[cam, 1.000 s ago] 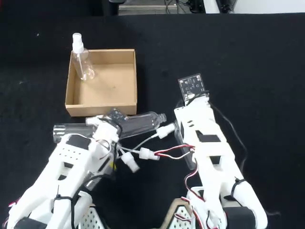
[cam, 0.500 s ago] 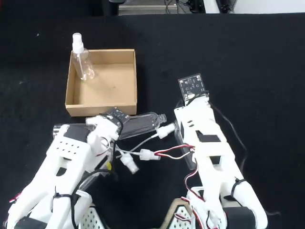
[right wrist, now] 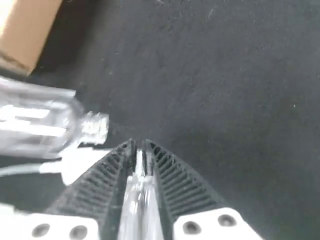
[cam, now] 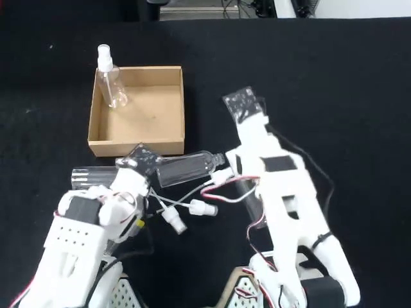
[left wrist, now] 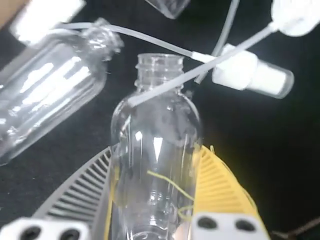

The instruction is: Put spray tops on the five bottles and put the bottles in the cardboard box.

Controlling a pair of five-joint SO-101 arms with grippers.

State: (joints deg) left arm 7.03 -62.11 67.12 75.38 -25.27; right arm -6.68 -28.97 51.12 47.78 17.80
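Even light from above across my black table (cam: 359,96), white glare streaks on the clear bottle (left wrist: 155,115) clamped in my left claw (left wrist: 157,150), cardboard box (cam: 138,112) brightly lit, shadows faint, my white arms (cam: 282,192) washed out.

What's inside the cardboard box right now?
One clear bottle with its spray top on, standing in the far-left corner of the cardboard box. Otherwise bare floor; the near wall may hide a thin strip.
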